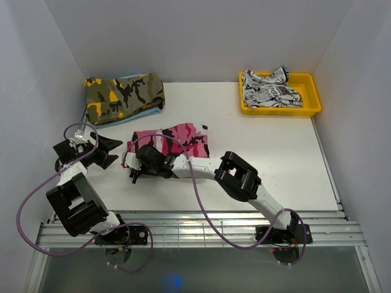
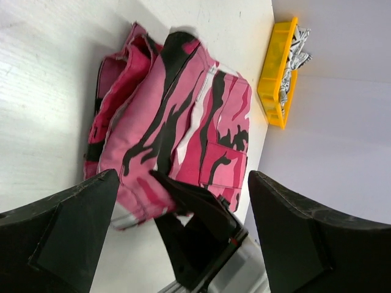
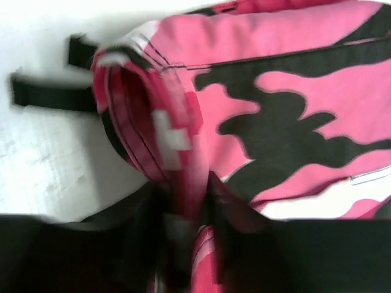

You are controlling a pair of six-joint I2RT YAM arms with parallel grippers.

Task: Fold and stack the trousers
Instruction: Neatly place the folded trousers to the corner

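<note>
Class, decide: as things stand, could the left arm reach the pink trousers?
Probably yes: the left fingers stand open facing the trousers, with only table between. The right fingers sit at that edge and may crowd it.

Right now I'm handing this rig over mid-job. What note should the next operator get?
Left gripper: open, empty, just left of the trousers.
Right gripper: at the trousers' near-left edge with cloth between its fingers. The wrist view is blurred, but shows the fingers closing on the cloth.
Trousers: a folded bundle mid-table, a thigh pocket facing up.
Done: the folding looks about finished.
Left: probably stacking the bundle on the folded olive camouflage garment at the far left. A white printed garment lies in the yellow bin.
</note>
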